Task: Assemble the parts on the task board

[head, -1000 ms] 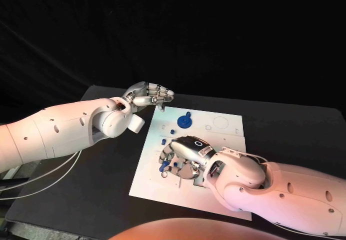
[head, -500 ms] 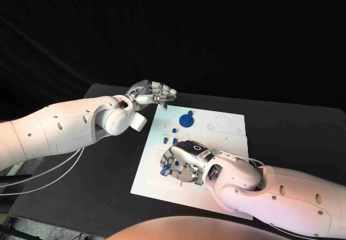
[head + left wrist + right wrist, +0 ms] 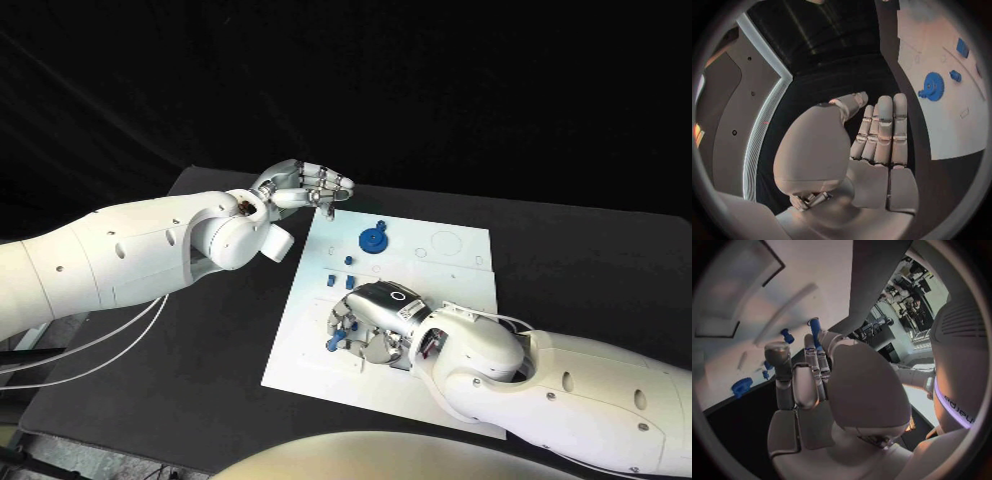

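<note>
While the right hand (image 3: 378, 318) works low over the task board (image 3: 447, 275), seemingly pinching a small blue part (image 3: 814, 329), the left hand (image 3: 300, 187) waits curled, holding nothing, at the board's 11 o'clock; blue gear (image 3: 372, 239) at 12.

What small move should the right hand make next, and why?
Probably set the blue peg down on the board and let go. The right hand sits low over the board with the peg at its fingertips, but a firm hold is not clear.
</note>
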